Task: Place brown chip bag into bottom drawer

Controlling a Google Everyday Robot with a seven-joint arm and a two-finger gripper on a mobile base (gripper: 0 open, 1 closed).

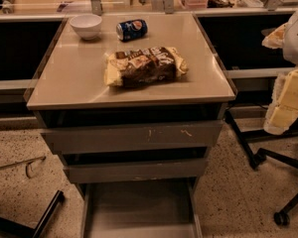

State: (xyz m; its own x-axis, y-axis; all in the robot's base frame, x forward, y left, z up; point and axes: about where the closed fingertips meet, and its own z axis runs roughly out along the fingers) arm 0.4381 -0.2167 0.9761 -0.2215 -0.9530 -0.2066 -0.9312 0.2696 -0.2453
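Cabinet (64, 90) of 3 grey drawers, seen from in front and a little above. On its pale top the brown chip bag (145, 66) lay flat near the middle, its long axis running left to right, with a pale yellow end at each side. Behind it, well apart, sat a white bowl (86, 25) and a blue soda can (131, 29) lying on its side. The 2 upper drawers (131, 137) were pulled out only slightly. The bottom drawer (139, 207) was pulled far out below them, with nothing visible on its flat grey floor. The gripper (288, 100) hung at the right edge of the view, beside the cabinet and well apart from the bag. It was fully open, and nothing showed in its hold.

The bag looked puffy and crinkled, so it was probably very light, soft and easily crushed. Its slick film could slide on the smooth top. A gentle hold across the narrow middle, or on 1 flat sealed end, seemed safest. A hard pinch risked breaking the chips.
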